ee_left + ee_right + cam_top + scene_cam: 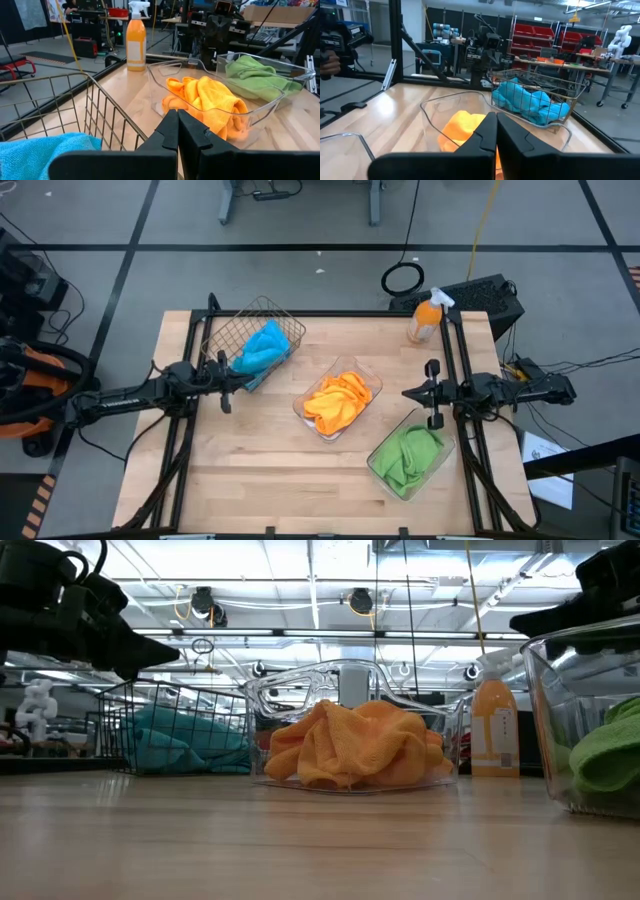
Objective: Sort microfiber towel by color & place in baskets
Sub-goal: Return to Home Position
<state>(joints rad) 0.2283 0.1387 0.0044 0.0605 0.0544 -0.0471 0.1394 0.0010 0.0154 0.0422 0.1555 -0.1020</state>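
Blue towels point(262, 348) lie bunched in the dark wire basket point(226, 326) at the far left. Orange towels point(336, 402) fill the clear middle tray point(367, 369). Green towels point(407, 456) sit in the clear tray point(437, 461) near the right edge. My left gripper point(226, 386) hovers shut beside the wire basket's near side, holding nothing. My right gripper point(412, 393) hovers shut above the table between the orange and green trays, empty. In the left wrist view the shut fingers point(177, 131) point toward the orange towels point(215, 102); in the right wrist view the shut fingers point(496, 131) point toward the orange towels.
An orange spray bottle with a white nozzle point(425, 317) stands at the table's far right corner. Bare wood lies along the near edge and near left point(250, 480). The low view shows the wire basket point(180, 730), the orange tray point(355, 745) and the bottle point(494, 725) in a row.
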